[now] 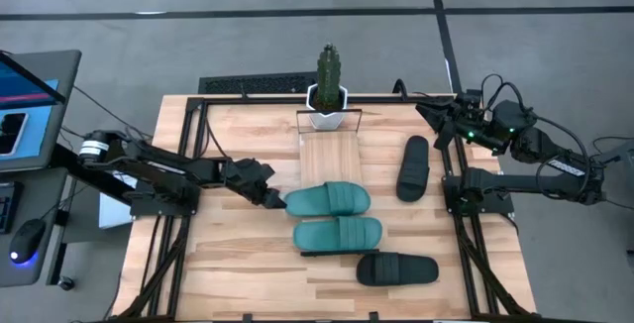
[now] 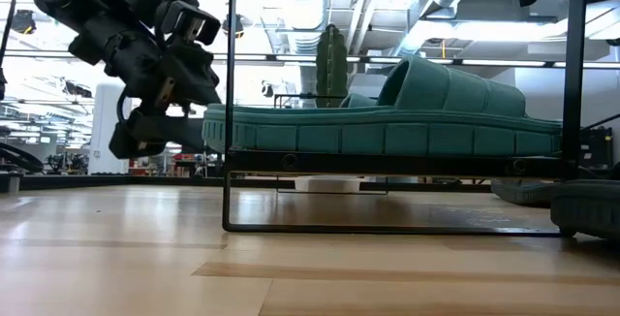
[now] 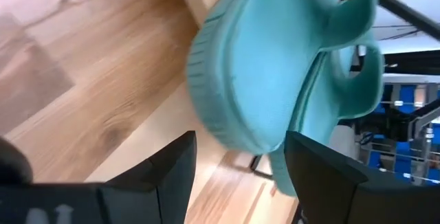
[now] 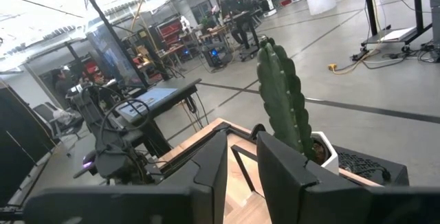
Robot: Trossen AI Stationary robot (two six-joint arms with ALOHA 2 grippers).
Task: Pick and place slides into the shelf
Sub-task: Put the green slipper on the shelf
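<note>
At the near end of the shelf (image 1: 332, 157), I see my left gripper (image 1: 274, 200) with its fingers (image 3: 172, 169) spread just off the heel of a teal slide (image 1: 328, 199) that lies across the plank's end. The second teal slide (image 1: 338, 234) sits on the shelf just beside it, one black slide (image 1: 397, 269) nearer the front, the other black slide (image 1: 413, 167) right of the shelf. My right gripper (image 4: 240, 172) waits raised at the far right corner near the cactus pot (image 1: 327, 100), fingers nearly together and empty.
</note>
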